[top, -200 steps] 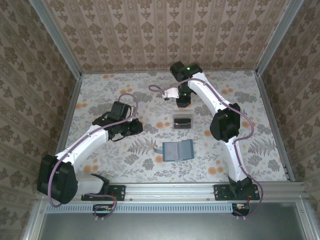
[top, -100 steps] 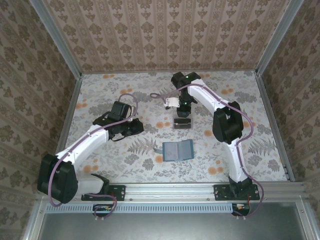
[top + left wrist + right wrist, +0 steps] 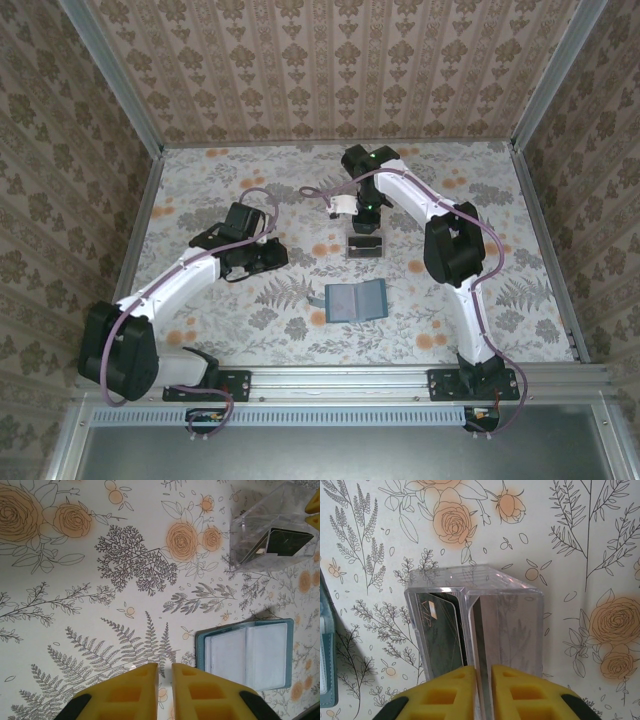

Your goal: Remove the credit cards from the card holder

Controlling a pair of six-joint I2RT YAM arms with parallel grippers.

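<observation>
The card holder (image 3: 355,300) lies open on the floral table, teal rim and pale inner pockets (image 3: 247,655) up. Behind it stands a clear plastic tray (image 3: 365,247). My right gripper (image 3: 365,222) hangs right over the tray. In the right wrist view it (image 3: 484,667) is slightly open, with nothing between its jaws. A dark grey credit card (image 3: 442,630) leans in the left compartment. My left gripper (image 3: 272,255) hovers left of the holder, its jaws (image 3: 165,666) slightly open with nothing between them.
The tray's clear walls (image 3: 520,625) and middle divider stand just below the empty right gripper. The holder's edge (image 3: 325,645) lies at the left of the right wrist view. Metal rails and patterned walls enclose the table on all sides.
My right gripper has come forward and down from behind the tray to directly above it, carrying nothing. The left arm has hardly moved.
</observation>
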